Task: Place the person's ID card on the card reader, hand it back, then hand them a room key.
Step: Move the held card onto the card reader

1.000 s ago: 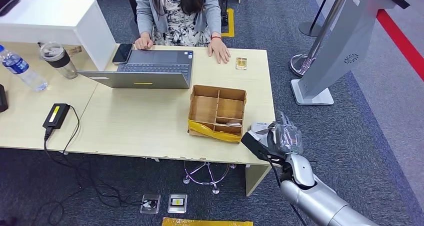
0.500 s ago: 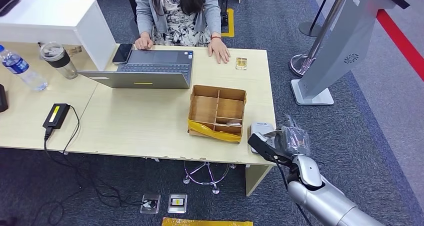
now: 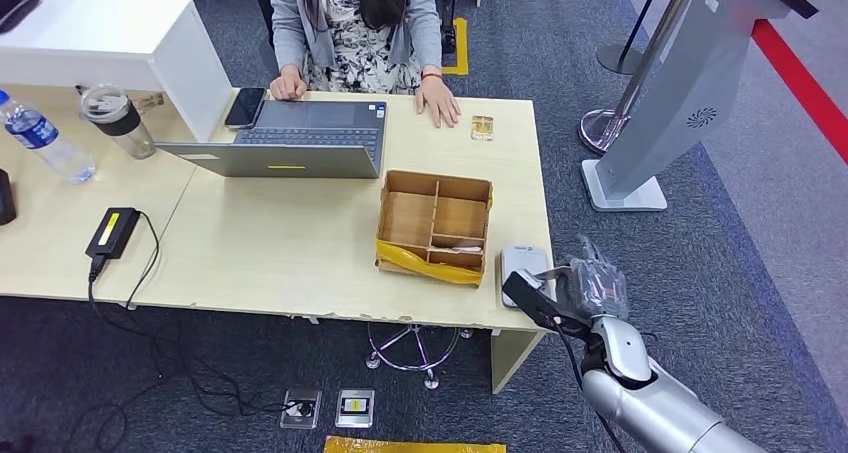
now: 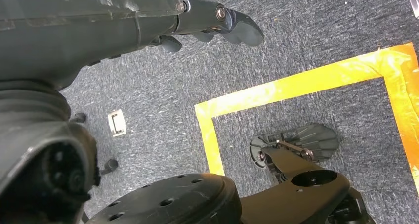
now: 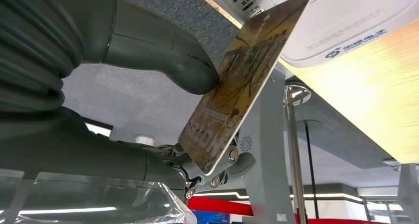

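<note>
Right hand [image 3: 592,285] pinches the ID card [image 5: 242,83] beside the card reader [image 3: 523,265]; handback and key remain.

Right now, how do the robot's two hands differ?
The right hand pinches a card between thumb and fingers; the left hand holds nothing, and how its fingers lie is not clear. The right hand is raised beside the desk corner, by the white reader; the left hangs over the carpet. Both have grey covers.

Open laptop [image 3: 285,140], phone [image 3: 245,106], water bottle [image 3: 42,137] on desk [image 3: 260,248].
</note>
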